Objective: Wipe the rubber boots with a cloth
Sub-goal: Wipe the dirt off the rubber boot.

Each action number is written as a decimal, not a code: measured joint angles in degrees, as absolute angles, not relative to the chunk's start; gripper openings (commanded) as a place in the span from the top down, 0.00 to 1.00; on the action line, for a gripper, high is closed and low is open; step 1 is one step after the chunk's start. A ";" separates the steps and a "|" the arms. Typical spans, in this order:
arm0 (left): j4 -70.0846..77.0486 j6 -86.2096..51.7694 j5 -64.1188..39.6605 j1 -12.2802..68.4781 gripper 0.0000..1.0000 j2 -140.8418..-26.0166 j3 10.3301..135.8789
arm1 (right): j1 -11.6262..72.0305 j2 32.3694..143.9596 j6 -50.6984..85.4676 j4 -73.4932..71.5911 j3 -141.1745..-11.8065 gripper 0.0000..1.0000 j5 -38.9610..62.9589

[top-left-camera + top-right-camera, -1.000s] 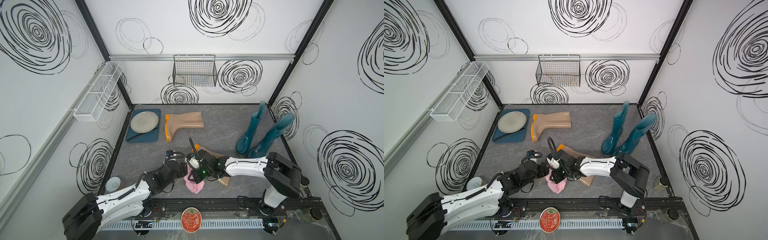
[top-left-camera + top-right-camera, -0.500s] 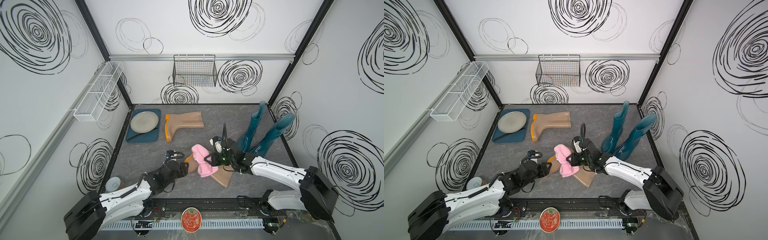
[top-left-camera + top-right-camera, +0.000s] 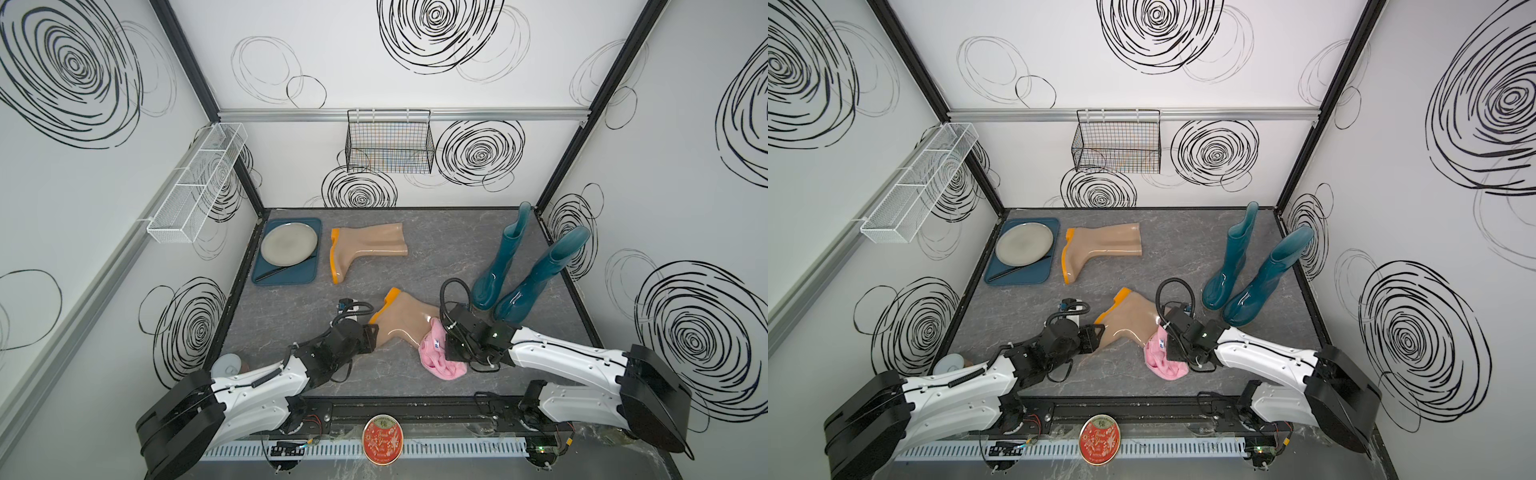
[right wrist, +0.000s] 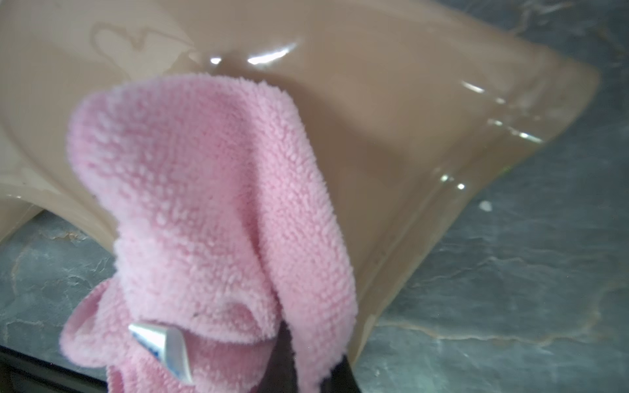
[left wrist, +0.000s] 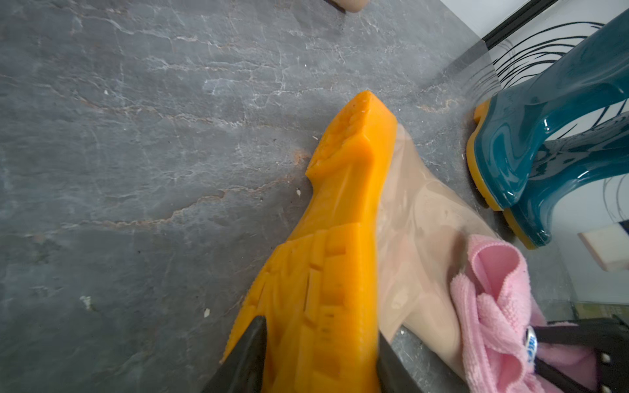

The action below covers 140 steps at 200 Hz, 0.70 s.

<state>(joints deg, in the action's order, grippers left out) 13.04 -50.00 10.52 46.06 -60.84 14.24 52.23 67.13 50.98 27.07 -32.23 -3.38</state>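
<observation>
A beige rubber boot lies on its side near the front, its orange sole facing my left arm. My left gripper is shut on the toe end of that sole, one finger on each side. My right gripper is shut on the pink cloth, which is draped against the boot's shaft. A second beige boot lies further back. Two teal boots stand at the right.
A blue tray holding a grey plate sits at the back left. A black wire basket hangs on the back wall and a white mesh shelf on the left wall. A red tin rests on the front rail.
My right gripper carried the cloth from the boot's toe end, up over its middle, and rightwards down onto the shaft. My left gripper's fingers closed in on the sole.
</observation>
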 measured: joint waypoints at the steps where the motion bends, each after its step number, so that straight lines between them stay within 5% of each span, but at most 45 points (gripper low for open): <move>1: 13.06 -49.98 10.52 46.04 0.57 -60.88 14.26 | 52.12 67.07 50.92 26.96 -32.18 1.00 -3.29; 35: 13.89 -48.73 11.11 46.22 0.59 -61.98 14.63 | 43.55 72.03 43.29 20.38 -38.11 1.00 1.93; 92: 12.73 -47.77 15.57 49.47 0.58 -60.14 14.20 | 38.48 103.79 33.61 10.63 -72.12 1.00 16.19; 140: 13.13 -47.81 17.82 50.87 0.58 -59.68 13.50 | 36.40 112.14 33.63 7.70 -73.17 1.00 17.80</move>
<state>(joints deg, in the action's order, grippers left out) 13.13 -47.81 17.82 50.87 -59.68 13.50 36.40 112.14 33.63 7.70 -73.17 17.80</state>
